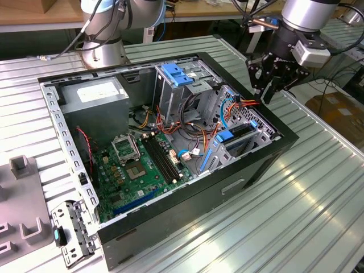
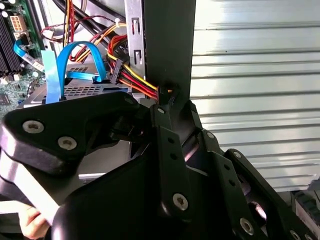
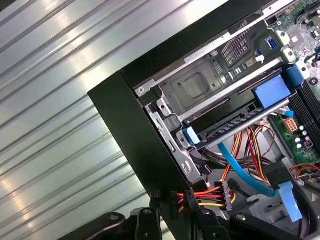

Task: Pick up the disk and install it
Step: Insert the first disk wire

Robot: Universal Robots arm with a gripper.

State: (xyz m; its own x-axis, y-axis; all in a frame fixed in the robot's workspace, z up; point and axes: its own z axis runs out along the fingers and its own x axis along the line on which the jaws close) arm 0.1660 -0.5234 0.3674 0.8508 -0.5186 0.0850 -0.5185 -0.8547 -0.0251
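Gripper (image 1: 266, 95) hangs by a plug (image 3: 175, 201) at the case's (image 1: 170, 227) corner, exterior view's right. It is part open. Disk (image 1: 240, 135) sits inside the case.

Bright, even light from overhead fills the exterior view. The ribbed metal table (image 1: 318, 193) throws back broad white glare toward the exterior view's right, and in both wrist views its ribs burn almost white in streaks. The inside of the case (image 1: 267, 165) is well lit, with soft shadows under the drive cage (image 1: 170, 96) and along the walls. In the second wrist view the black gripper (image 2: 177, 102), close to the lens, looks dark and soft, with a faint pink glint.
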